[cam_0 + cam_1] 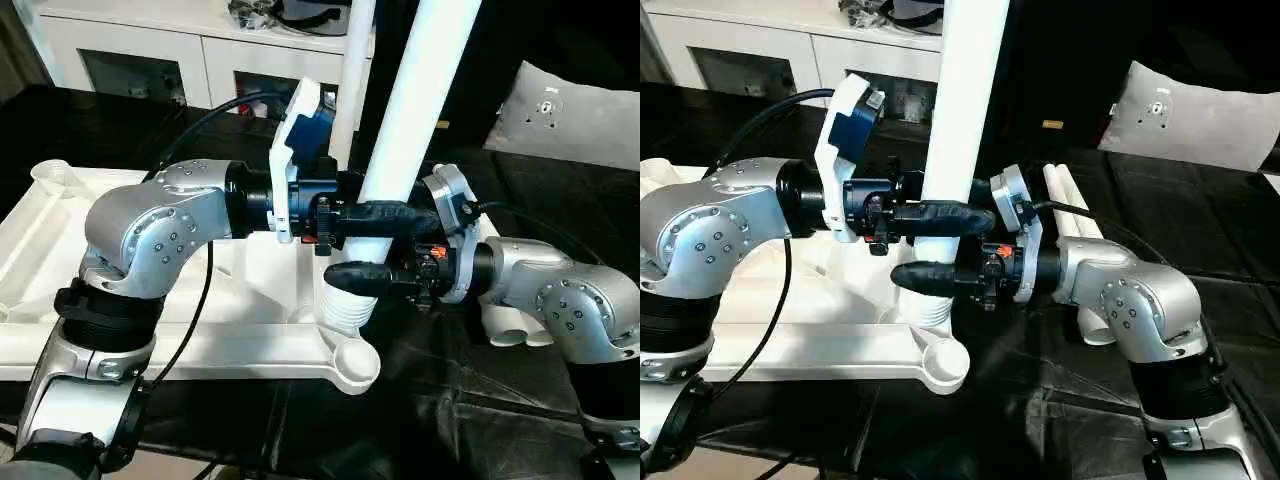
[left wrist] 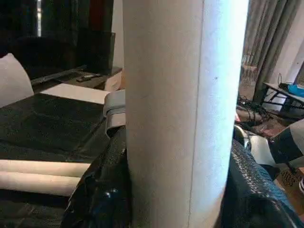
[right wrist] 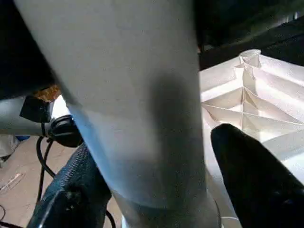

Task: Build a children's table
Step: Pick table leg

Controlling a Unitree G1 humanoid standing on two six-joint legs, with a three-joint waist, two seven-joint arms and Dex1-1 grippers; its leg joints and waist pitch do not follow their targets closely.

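Legs first: your upright leg (image 1: 415, 110) is held above a near corner socket of the table top (image 1: 60, 235), its ribbed lower end (image 1: 343, 305) clear of the socket's mouth. The top lies underside up on the black-covered counter (image 1: 1060, 400), ribs showing in the right wrist view. Your left hand (image 1: 372, 214) comes in from the left and is clamped on the leg, one black finger (image 1: 940, 214) lying across its front face; in the left wrist view the shaft sits tight between both fingers. Your right hand (image 1: 365, 278) reaches in from the right just below the left one, with one finger (image 1: 930, 275) crossing the leg above the ribbed end. In the right wrist view its two fingers flank the leg, one of them standing a little off the shaft, so you cannot tell whether it grips. Two more legs (image 2: 42, 175) lie side by side on the counter behind your right forearm. A pillow (image 1: 1195, 115) rests at the far right, and a white cabinet (image 1: 150, 45) stands beyond the top.
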